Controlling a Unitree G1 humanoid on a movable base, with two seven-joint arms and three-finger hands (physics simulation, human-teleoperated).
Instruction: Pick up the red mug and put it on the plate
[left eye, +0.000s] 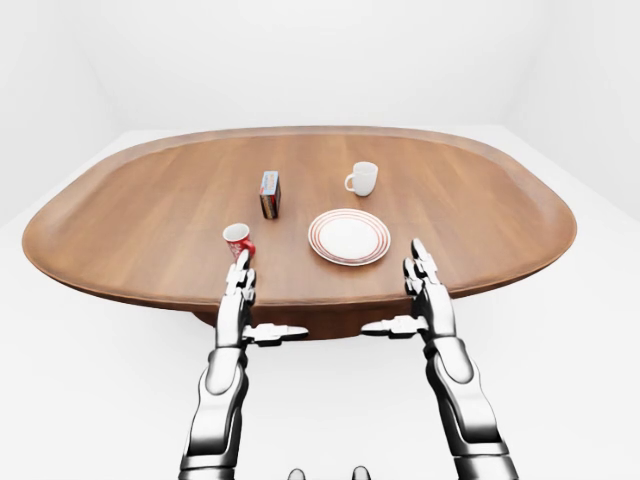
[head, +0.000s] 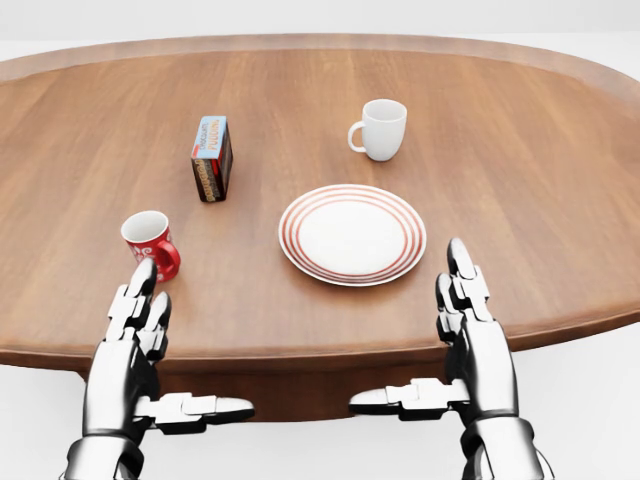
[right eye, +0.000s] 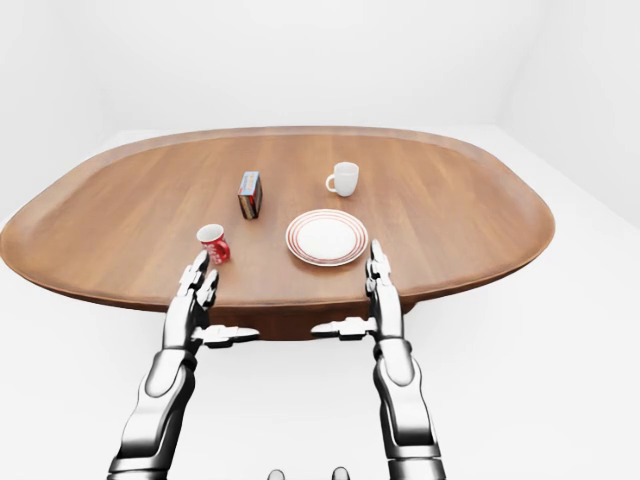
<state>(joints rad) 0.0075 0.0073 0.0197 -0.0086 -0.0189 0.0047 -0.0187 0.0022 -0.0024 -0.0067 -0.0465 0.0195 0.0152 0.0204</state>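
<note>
My left hand (head: 138, 330) covers the lower edge of the red mug (head: 150, 243) in the head view; the mug's handle side is not discernible, and the print on the small box (head: 212, 158) is unreadable. The mug is red with white markings and a white interior, upright, mouth up, just beyond my left fingertips on the wooden table (head: 540, 190). Both hands are open, fingers straight, thumbs inward, holding nothing; the red-ringed plate (head: 352, 234) lies between them, nearer my right hand (head: 470, 330), with a white mug (head: 381, 129) beyond it.

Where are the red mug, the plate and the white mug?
red mug (head: 150, 241), head view, on its side wall.
plate (head: 352, 235), head view, on its bare centre.
white mug (head: 384, 130), head view, on its body.
</note>
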